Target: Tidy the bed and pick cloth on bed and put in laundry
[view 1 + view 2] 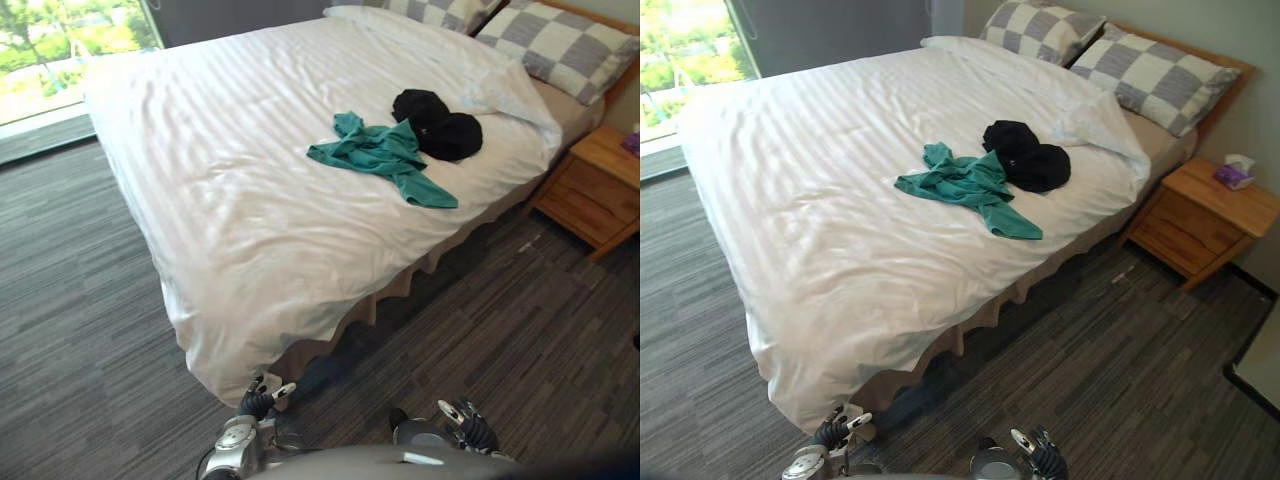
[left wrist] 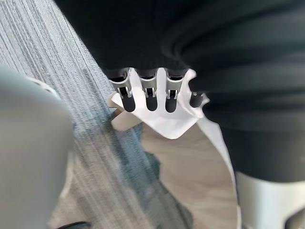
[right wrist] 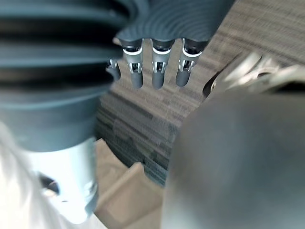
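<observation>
A teal cloth (image 1: 380, 155) lies crumpled on the white striped duvet (image 1: 220, 150), towards the bed's right side. A black cloth (image 1: 440, 125) is bunched right behind it, touching it. The duvet's top right corner is folded back below two checked pillows (image 1: 570, 45). My left hand (image 1: 258, 400) hangs low by the bed's near corner, its fingers (image 2: 150, 95) straight and holding nothing. To its right, over the carpet, my right hand (image 1: 465, 425) is also down, with its fingers (image 3: 157, 71) straight and nothing in them. Both hands are far from the cloths.
A wooden nightstand (image 1: 595, 185) stands at the bed's right, with a tissue box (image 1: 1235, 175) on top. A window (image 1: 50, 50) is at the far left. Grey striped carpet (image 1: 80, 300) runs along the bed's left side and foot.
</observation>
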### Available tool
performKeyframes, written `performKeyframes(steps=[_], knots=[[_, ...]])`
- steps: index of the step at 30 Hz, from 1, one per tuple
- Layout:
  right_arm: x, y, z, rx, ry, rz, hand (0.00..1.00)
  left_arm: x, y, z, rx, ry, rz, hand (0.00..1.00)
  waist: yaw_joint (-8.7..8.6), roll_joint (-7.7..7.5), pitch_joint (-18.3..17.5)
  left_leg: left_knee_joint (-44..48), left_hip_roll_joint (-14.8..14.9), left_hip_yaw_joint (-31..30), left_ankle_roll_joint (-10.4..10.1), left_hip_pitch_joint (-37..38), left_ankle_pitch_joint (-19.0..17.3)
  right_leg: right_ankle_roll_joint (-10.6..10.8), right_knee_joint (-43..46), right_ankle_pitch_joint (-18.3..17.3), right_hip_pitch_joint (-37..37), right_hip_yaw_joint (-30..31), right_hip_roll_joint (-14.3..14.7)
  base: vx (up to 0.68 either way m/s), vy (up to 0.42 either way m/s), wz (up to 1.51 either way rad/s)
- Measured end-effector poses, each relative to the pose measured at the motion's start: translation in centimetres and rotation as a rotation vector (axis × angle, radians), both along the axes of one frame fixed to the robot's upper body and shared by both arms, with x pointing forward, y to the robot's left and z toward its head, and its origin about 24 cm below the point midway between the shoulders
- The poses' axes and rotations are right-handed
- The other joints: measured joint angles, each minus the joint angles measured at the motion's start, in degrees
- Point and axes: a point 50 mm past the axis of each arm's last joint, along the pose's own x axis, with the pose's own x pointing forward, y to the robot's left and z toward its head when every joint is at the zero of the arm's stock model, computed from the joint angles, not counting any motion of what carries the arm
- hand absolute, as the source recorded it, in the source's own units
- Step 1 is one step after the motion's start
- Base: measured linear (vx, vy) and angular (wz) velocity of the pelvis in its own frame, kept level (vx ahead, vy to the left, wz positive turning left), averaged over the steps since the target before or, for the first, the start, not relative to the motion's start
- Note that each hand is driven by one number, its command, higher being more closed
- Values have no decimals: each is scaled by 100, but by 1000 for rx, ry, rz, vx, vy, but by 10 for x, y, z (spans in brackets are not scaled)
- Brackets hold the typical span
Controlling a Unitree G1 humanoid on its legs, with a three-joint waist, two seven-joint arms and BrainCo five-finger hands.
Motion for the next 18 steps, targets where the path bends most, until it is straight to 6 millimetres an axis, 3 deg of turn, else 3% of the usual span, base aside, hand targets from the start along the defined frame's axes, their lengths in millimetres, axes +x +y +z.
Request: performKeyframes(steps=[1,3,6,7,8,9,10,11,12,13,14,15,16,18], knots=[[2,-1,1,-4,-6,4,0,0,0,0,3,5,2,0,7,3,-3,-85,47,209,-36,49,67,-189,566,-320,-183,-553,-58,-42,-40,-78],[-2,-1,-1,-5,10,6,0,0,0,0,24,16,-12,0,-11,-9,-6,-173,97,443,-112,154,123,-126,875,-627,-182,-959,-120,-8,-59,-71],[-2,-1,-2,-51,42,70,0,12,-3,2,64,10,-100,0,-93,-117,-3,-492,-73,533,-136,162,225,-47,233,-402,-187,-888,82,-31,-64,-66],[1,-3,-1,-78,44,107,0,13,-6,2,72,15,-123,0,11,-52,-43,-607,-213,525,-29,59,311,62,-367,-371,-142,-820,125,-64,-17,-88],[7,-7,0,-90,35,113,0,14,-8,2,74,15,-131,0,47,37,-57,-761,-155,567,23,56,351,41,-433,-553,-168,-925,162,-66,1,-94],[14,-12,3,-115,20,126,0,14,-10,2,71,19,-132,0,10,132,-21,-752,-9,807,12,68,374,-355,757,-863,-469,-1204,26,-6,-3,-72],[12,-5,1,-106,31,131,0,17,-4,3,91,19,-135,0,-35,-168,-18,-475,-201,908,-69,106,276,-139,1249,-1162,-467,-1374,-240,27,-32,-54],[8,-3,0,-102,40,132,0,17,0,4,99,20,-130,0,-33,-208,-12,-403,-201,910,-97,91,233,-201,1208,-1217,-464,-1358,-218,-2,0,-88],[15,-2,1,-117,29,168,0,19,0,4,103,19,-133,0,33,-201,-23,-89,-159,896,29,-162,-48,-209,597,-836,-358,-1054,3,-99,51,-143],[28,-7,5,-135,2,177,0,13,-3,2,94,30,-129,0,224,62,-124,-404,-203,950,267,-299,154,-178,314,-559,-379,-936,167,-124,89,-175],[32,-7,6,-135,-5,169,0,12,-3,2,92,30,-124,0,217,71,-116,-422,-167,1262,192,-263,192,-410,912,-892,-499,-1259,27,-68,112,-144],[32,1,4,-111,-8,167,0,14,1,3,105,28,-126,0,131,-27,-149,-307,-188,1509,196,-249,204,-356,1608,-1413,-423,-1780,-299,29,59,-120],[32,10,3,-87,-6,177,0,13,4,3,112,27,-126,0,165,-128,-175,-161,-169,1769,213,-239,182,-286,1435,-1497,-139,-2088,-483,37,23,-110],[33,18,2,-74,-5,207,0,13,5,4,113,26,-122,0,227,-197,-211,134,-70,2160,211,-275,174,-177,710,-1387,87,-2148,-365,-27,-65,-114]])
